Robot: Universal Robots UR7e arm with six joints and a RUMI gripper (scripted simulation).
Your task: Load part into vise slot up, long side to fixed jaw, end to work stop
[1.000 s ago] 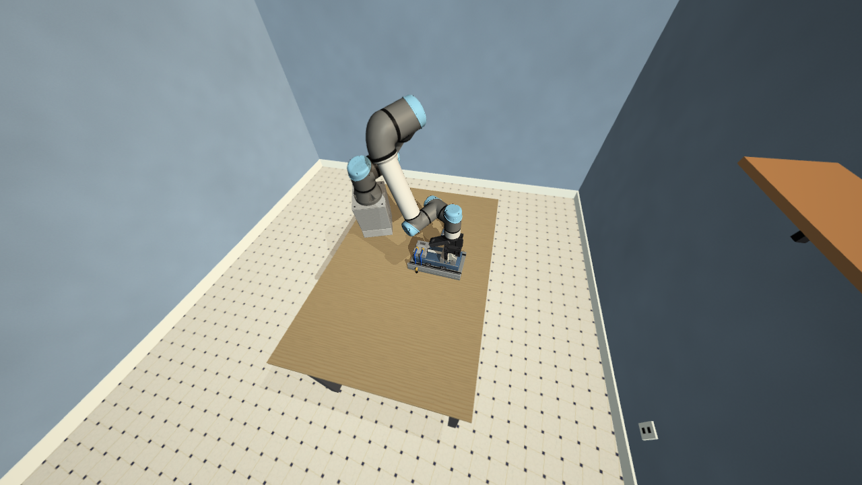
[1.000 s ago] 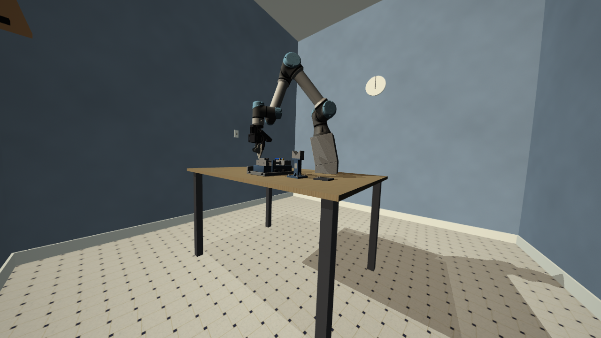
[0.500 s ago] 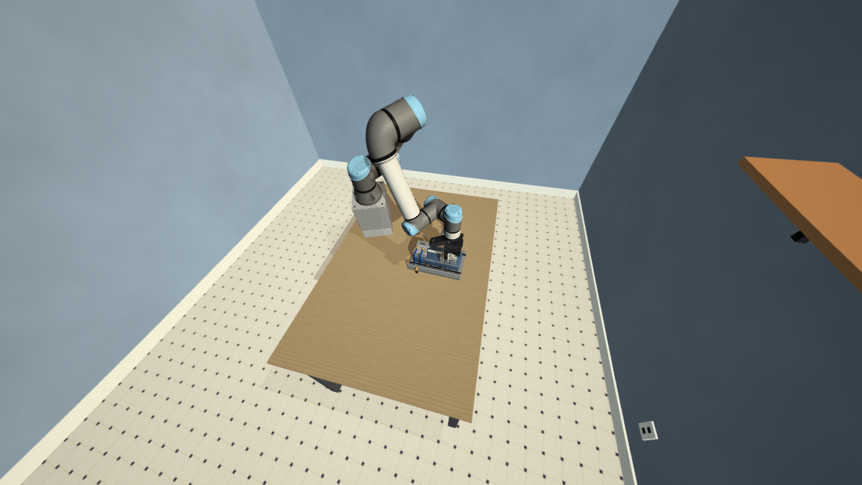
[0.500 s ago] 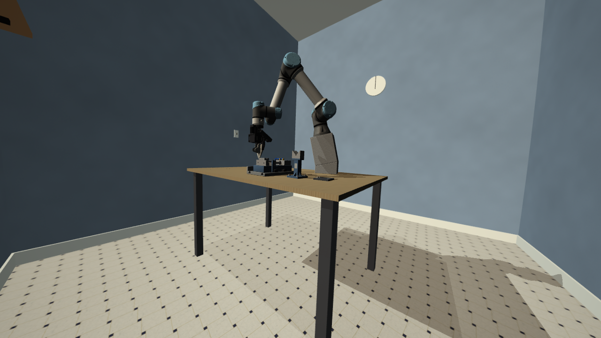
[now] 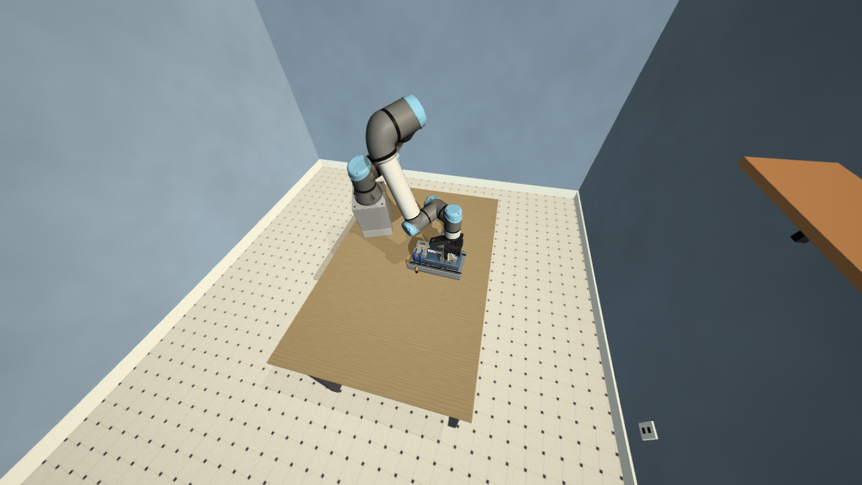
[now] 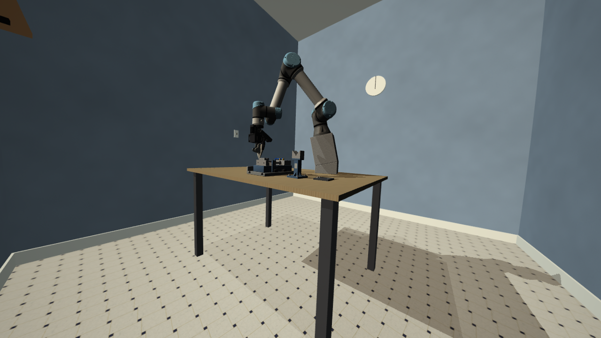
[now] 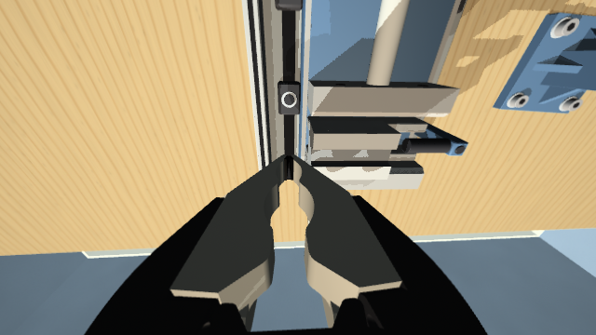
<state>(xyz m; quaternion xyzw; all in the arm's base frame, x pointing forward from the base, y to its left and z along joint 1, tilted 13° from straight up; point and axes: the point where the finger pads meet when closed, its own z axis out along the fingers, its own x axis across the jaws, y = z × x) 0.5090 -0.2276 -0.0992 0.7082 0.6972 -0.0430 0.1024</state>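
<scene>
Evidently the wooden table (image 5: 385,319) (image 6: 336,185) (image 7: 140,116) is the base for everything near the vise (image 5: 429,260) (image 6: 268,169) (image 7: 345,42). The arm (image 5: 397,186) (image 6: 311,86) reaches over to the vise, its gripper (image 5: 450,258) (image 6: 259,157) (image 7: 289,157) pointing down just above it, fingers pressed together with nothing between them. Near the vise stands the V-block stand (image 6: 297,165) (image 7: 526,88); farther from the vise, beyond that stand, is the low infeed plate (image 6: 323,179). The part (image 7: 356,140) appears to lie between the vise's jaws, slot up, beside the fixed jaw (image 7: 368,184), one end near the work stop (image 7: 428,145); whether it touches either, I cannot tell.

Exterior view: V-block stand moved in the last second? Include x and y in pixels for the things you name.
No. The stand (image 6: 297,168) (image 7: 535,83) keeps the same spot beside the vise (image 5: 436,271) (image 6: 262,169) (image 7: 382,100); no shift visible.
</scene>
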